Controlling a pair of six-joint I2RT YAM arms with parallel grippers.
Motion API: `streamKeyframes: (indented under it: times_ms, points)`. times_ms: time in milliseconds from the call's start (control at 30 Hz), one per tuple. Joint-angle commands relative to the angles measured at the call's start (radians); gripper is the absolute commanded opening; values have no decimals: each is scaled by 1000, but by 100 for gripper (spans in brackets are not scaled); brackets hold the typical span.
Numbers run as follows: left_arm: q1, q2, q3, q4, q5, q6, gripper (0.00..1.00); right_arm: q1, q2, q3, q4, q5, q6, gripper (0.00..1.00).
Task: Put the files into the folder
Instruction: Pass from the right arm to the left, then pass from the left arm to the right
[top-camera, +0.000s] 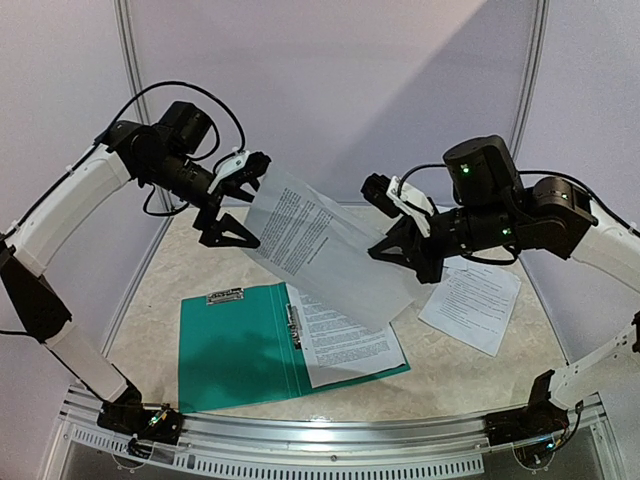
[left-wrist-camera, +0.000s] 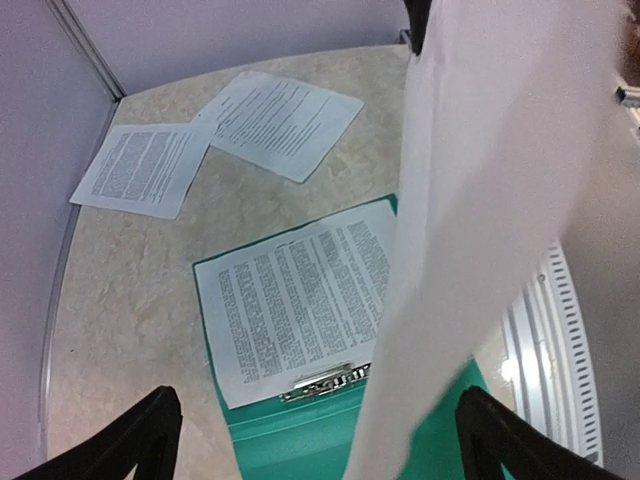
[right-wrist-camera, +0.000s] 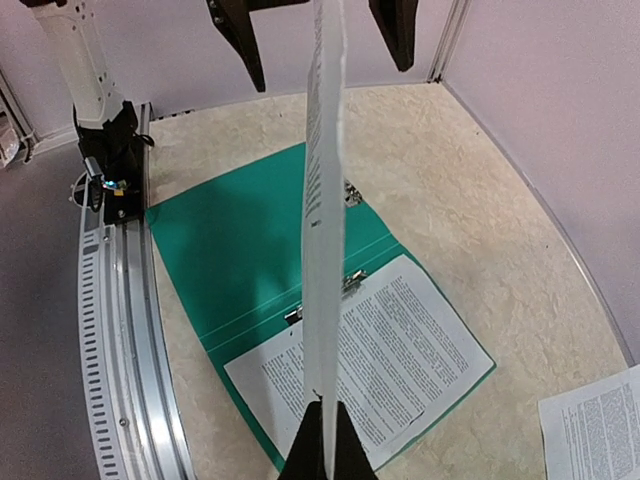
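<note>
The right end effector (right-wrist-camera: 325, 445) pinches one sheet (top-camera: 320, 245) in midair, its far edge between the spread-wide left end effector (top-camera: 243, 200). Below them the open folder (top-camera: 230, 345) holds one filed page (top-camera: 345, 340); two loose files (left-wrist-camera: 285, 120) lie on the desk (top-camera: 170, 270) beyond, not yet filed.

Mid-air obstacle: held sheet (top-camera: 320, 250), pinched at one end by right gripper (top-camera: 400, 255), slanting across centre above folder (top-camera: 235, 350), other end between wide-spread fingers of left gripper (top-camera: 255, 200). Flat on table: open folder with filed sheet (top-camera: 345, 350); loose sheets (top-camera: 475, 300) to right. Bounds: walls (top-camera: 330, 80) behind and at sides, rail (top-camera: 330, 432) along near edge. Passable: bare tabletop (top-camera: 170, 270) left of and behind folder.
</note>
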Motion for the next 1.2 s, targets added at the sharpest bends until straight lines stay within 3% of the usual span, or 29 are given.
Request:
streamKeyframes:
  times_ms: [0,33,67,100,133,167,200,267,300,367,400,467,567,700,800,900,967,1033,1067,1133,1167]
  points:
    - [-3,-15,40,-82,162,17,84,0,-43,-40,141,-32,-32,0]
    - [-3,-16,45,-88,173,8,71,0,-43,-43,146,-27,-30,0]
    - [-3,-21,49,-93,179,-3,53,0,-42,-44,150,-22,-27,0]
    - [-3,-26,53,-94,183,-17,28,-1,-41,-45,151,-19,-24,0]
    - [-3,-29,57,-91,184,-32,14,0,-38,-45,152,-19,-22,0]
    - [-3,-31,60,-92,187,-47,1,0,-32,-45,154,-20,-21,0]
    - [-4,-33,64,-93,184,-66,0,-1,-30,-45,155,-20,-20,0]
    - [-5,-38,74,-106,159,-81,0,0,-26,-48,158,-8,-18,0]
    - [-11,-42,76,-109,121,-87,0,-1,-25,-50,160,8,-15,10]
    - [-36,-47,84,-120,7,-83,0,0,-25,-57,166,86,-5,51]
    - [-54,-44,88,-127,-49,-78,0,-1,-18,-57,163,106,-1,65]
    - [-93,-35,97,-139,-156,-72,0,0,7,-32,146,114,-15,73]
    - [-135,-21,114,-166,-208,-61,0,0,92,57,112,102,-29,75]
    - [-147,-20,125,-179,-204,-70,0,-1,169,103,122,78,-39,69]
    - [-147,-22,114,-184,-213,-67,0,0,179,84,166,68,-39,41]
    - [-149,-18,104,-192,-229,-66,0,0,166,55,220,44,-24,22]
    - [-148,-16,101,-194,-234,-66,0,-1,158,50,234,36,-9,4]
    - [-148,-16,104,-195,-241,-69,0,-3,155,53,229,45,15,0]
    - [-149,-16,109,-193,-253,-75,8,-9,155,59,221,45,32,0]
    - [-146,-19,110,-182,-291,-102,60,-41,161,75,193,27,97,0]
    - [-144,-23,107,-172,-317,-115,76,-70,166,84,175,4,146,0]
